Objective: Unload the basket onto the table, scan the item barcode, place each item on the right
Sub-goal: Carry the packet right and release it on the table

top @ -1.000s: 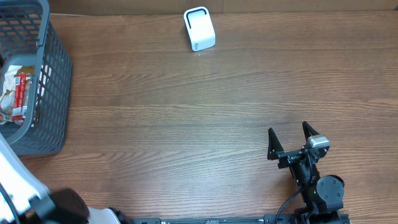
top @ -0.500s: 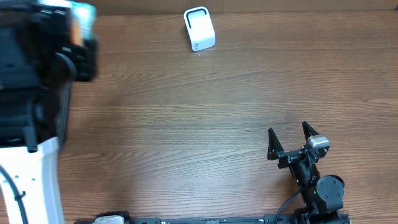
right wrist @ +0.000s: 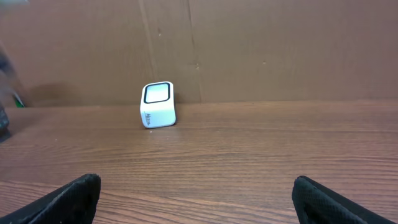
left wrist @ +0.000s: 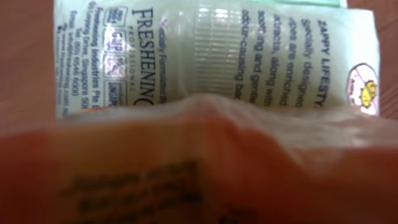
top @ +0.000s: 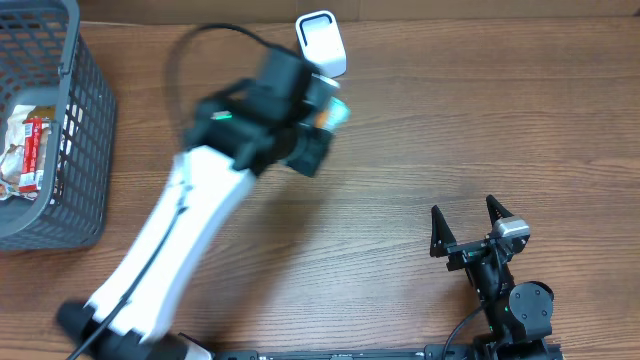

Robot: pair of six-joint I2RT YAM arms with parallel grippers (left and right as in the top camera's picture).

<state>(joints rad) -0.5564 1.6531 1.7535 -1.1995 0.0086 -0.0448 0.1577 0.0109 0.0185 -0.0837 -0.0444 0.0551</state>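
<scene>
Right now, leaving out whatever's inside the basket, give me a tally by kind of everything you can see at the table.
Baskets: 1, the grey basket
Scanners: 1, the white scanner
Packets: 1, the packet carried by the left arm
Robot arms: 2, the left arm and the right arm
Total: 5

Soft, even light from above leaves the worktop [top: 420,150] sharp and free of glare in the overhead view, though the left arm [top: 215,190] is smeared and throws a faint, diffuse shadow. In the left wrist view a packet [left wrist: 217,56] sits too close to focus, its pale green label mostly legible under a pale sheen, its orange lower part a blur. The right wrist view is dimmer but crisp, save a smear at its left edge.
</scene>
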